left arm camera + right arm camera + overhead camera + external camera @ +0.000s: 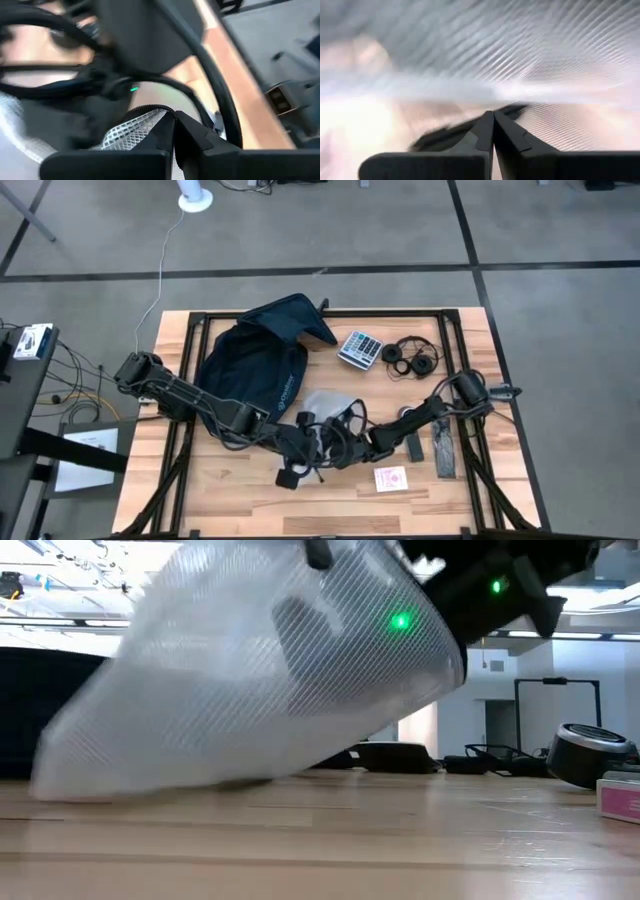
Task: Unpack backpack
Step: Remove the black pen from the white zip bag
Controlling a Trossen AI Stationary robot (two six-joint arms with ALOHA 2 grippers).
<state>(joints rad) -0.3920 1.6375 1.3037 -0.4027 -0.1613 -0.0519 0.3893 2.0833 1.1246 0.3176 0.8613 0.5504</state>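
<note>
Progress looks well along: your backpack (255, 360) lies slumped at upper left of the bench (230, 500), with calculator (360, 348) and headphones (412, 358) already out. The left gripper's fingers are pinched shut on the clear mesh pouch (325, 412) at centre.

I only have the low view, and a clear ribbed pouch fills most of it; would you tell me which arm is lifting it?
Observer: The left. From above, the left gripper and right gripper meet at the clear pouch, only the left shut on its edge.
Operator: Thank you. Where is the backpack?
Observer: The backpack lies on the table's far left part, beside the pouch.
Operator: What is already unpacked?
Observer: A calculator and headphones lie at the far side, and a small pink-and-white card at the near edge.
</note>
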